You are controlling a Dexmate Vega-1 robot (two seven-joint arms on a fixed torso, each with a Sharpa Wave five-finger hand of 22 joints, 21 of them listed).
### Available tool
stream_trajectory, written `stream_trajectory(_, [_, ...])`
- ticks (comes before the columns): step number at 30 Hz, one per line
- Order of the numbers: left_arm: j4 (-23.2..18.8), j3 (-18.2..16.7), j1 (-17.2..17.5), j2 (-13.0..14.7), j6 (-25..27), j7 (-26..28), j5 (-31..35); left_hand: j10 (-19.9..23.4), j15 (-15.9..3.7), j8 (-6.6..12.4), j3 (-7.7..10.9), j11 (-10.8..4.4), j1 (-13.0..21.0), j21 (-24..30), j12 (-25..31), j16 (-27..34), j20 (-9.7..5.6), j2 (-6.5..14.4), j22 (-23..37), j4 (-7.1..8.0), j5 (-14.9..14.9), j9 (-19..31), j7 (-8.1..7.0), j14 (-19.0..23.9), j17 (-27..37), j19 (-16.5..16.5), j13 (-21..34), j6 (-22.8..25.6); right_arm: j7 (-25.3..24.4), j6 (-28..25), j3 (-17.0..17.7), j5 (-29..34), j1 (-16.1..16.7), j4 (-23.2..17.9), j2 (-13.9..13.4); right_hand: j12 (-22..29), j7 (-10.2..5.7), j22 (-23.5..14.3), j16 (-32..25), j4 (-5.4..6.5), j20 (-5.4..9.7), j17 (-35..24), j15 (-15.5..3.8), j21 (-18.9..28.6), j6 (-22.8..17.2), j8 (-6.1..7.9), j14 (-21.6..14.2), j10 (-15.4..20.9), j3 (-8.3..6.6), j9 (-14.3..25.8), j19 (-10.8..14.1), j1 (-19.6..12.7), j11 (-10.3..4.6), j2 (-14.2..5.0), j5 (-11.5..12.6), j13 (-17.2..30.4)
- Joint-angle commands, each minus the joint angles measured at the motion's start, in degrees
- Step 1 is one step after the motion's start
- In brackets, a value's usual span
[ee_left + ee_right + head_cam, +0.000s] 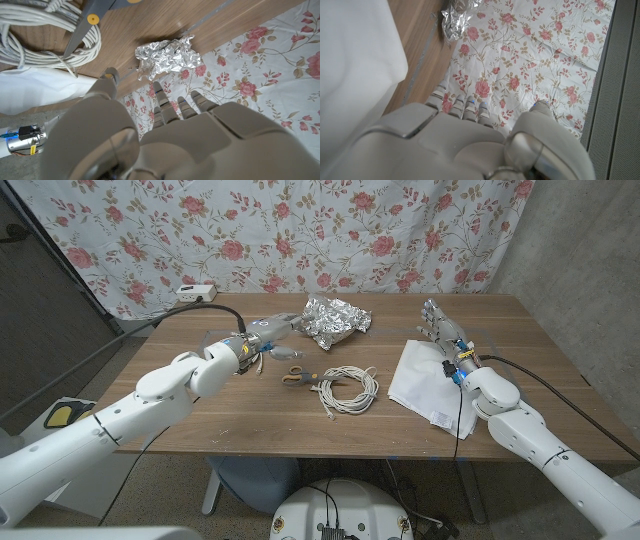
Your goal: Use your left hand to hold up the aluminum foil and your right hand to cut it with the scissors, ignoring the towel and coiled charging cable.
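The aluminum foil [335, 321] sits crumpled at the upper middle of the head view, near the table's [200, 430] far edge, and my left hand [268, 332] hangs just to its left, fingers spread and empty, not touching it. In the left wrist view the foil [167, 56] shows beyond my fingertips [159, 89], clearly apart from them.

I judge the step in hand to be the reach for the foil. To do it well, I want to bring the left hand further to the right and pinch a free edge of the sheet, not crush the whole lump, so a flap is left hanging for the blades.

My right hand [445, 340] stands at the right of the head view, above the white towel [428, 378], fingers up and apart, holding nothing. The scissors [293, 375] lie at centre, yellow-handled with grey blades, beside the coiled charging cable [347, 388].

The foil is shiny, creased into sharp facets, and looks light and easily torn. The cable is a loose white loop; the towel looks soft and flat; the table is smooth brown wood.
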State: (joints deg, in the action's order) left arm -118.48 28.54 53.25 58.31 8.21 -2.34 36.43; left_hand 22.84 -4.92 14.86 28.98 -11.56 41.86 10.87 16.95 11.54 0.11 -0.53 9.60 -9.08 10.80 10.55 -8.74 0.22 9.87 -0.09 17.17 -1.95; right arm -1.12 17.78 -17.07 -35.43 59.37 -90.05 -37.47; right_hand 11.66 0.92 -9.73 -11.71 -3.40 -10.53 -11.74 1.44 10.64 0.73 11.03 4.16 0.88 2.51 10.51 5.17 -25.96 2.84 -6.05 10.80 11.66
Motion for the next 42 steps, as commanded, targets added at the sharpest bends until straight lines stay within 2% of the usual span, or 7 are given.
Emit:
stream_trajectory(1, [-0.17, 0.99, -0.65, -0.69, 0.04, -0.91, 3.21, 0.42, -0.09, 0.58, -0.27, -0.06, 0.59, 0.05, -0.10, -0.11, -0.02, -0.16, 0.18, 0.13, -0.20, 0.28, -0.46, 0.30, 0.19, 0.65, 0.27, 0.90, 0.02, 0.02, 0.08, -0.05, 0.09, -0.09, -0.01, 0.18, -0.24, -0.20, -0.21, -0.41, -0.06, -0.05, 0.07, 0.31, 0.00, 0.17, 0.65, 0.01, 0.04, 0.26, -0.15, -0.59, -0.17, 0.02, -0.06, 0.21])
stream_trajectory(9, [0.35, 0.99, -0.93, -0.81, -1.18, -2.43, 2.03, 0.72, -0.12, 0.06, -0.49, -0.14, 0.51, 0.02, -0.11, -0.13, 0.04, -0.25, 0.18, 0.16, -0.26, 0.28, -0.61, 0.40, 0.19, 0.65, 0.38, 0.32, 0.05, -0.05, 0.09, -0.21, 0.18, 0.01, 0.04, 0.17, -0.22, -0.20, -0.23, -0.49, -0.01, -0.06, 0.01, 0.32, 0.00, 0.16, 0.66, -0.03, -0.02, 0.26, -0.14, -0.60, -0.15, 0.00, -0.12, 0.21])
stream_trajectory(13, [0.82, 1.21, -1.42, -0.80, -1.92, -3.58, 1.43, 0.37, -0.46, -0.72, -0.57, -0.16, 0.70, -0.11, -0.45, -0.55, -0.69, -0.16, 0.18, 0.11, -0.29, 0.28, -0.38, -0.64, 0.19, 0.35, 0.50, -0.75, -0.03, -0.22, 0.09, -0.45, 0.15, 0.22, 0.21, 0.16, -0.25, -0.20, -0.26, -0.53, -0.01, -0.07, 0.05, 0.31, 0.02, 0.16, 0.64, -0.06, -0.07, 0.26, -0.15, -0.61, -0.15, -0.03, -0.14, 0.21])
stream_trajectory(18, [1.17, 1.87, -1.82, -1.09, -2.00, -4.46, 2.05, 0.47, -0.59, -0.94, -0.57, -0.21, 0.79, -0.16, -0.49, -0.61, -0.80, -0.05, 0.18, 0.10, -0.29, 0.28, -0.23, -0.82, 0.19, 0.21, 0.55, -1.02, 0.44, 0.15, -0.18, -0.18, -0.07, 0.85, 0.28, 0.17, -0.30, -0.20, -0.27, -0.57, -0.04, -0.08, 0.05, 0.30, -0.11, 0.21, 0.64, -0.05, -0.12, 0.26, -0.18, -0.63, -0.24, -0.06, -0.17, 0.21])
stream_trajectory(26, [1.83, 2.27, -1.64, -1.58, -2.46, -3.77, 2.62, 0.77, -0.62, -1.11, -0.56, -0.22, 0.91, -0.16, -0.45, -0.56, -0.80, 0.11, 0.18, 0.10, -0.27, 0.29, -0.10, -0.76, 0.19, 0.16, 0.62, -1.09, 1.09, 0.21, -0.08, -1.25, -0.27, 1.46, 0.71, 0.19, -0.40, -0.20, -0.29, -0.68, -0.03, -0.08, 0.10, 0.32, -0.10, 0.20, 0.65, -0.01, -0.22, 0.26, -0.16, -0.71, -0.45, -0.11, -0.20, 0.20])
stream_trajectory(31, [2.46, 3.09, -1.92, -2.02, -2.86, -3.87, 3.54, 1.13, -0.69, -0.35, -0.53, -0.24, 1.29, -0.10, -0.47, -0.46, -0.89, 0.50, 0.17, 0.05, -0.24, 0.33, 0.06, -0.56, 0.18, 0.28, 0.80, 1.75, 1.64, 0.41, 0.28, -2.65, -0.21, 1.73, 1.22, 0.22, -0.29, -0.20, -0.34, -0.80, -0.02, -0.07, 0.07, 0.32, -0.09, 0.19, 0.52, 0.09, -0.31, 0.26, -0.15, -0.84, -0.43, -0.13, -0.22, 0.20])
stream_trajectory(42, [3.77, 3.97, -2.28, -2.93, -4.17, -2.65, 4.75, 1.61, -0.84, -0.36, -0.60, -0.23, 1.56, -0.02, -0.42, -0.33, -0.88, 0.61, 0.16, -0.02, -0.25, 0.34, -0.16, -0.18, 0.17, 0.52, 0.92, 2.63, 1.78, 0.23, 0.13, -2.57, -0.37, 2.25, 1.18, 0.33, -0.16, -0.20, -0.41, -0.99, 0.00, -0.07, 0.17, 0.33, 0.03, 0.14, 0.38, 0.38, -0.50, 0.26, -0.14, -1.02, -0.54, -0.25, -0.27, 0.20])
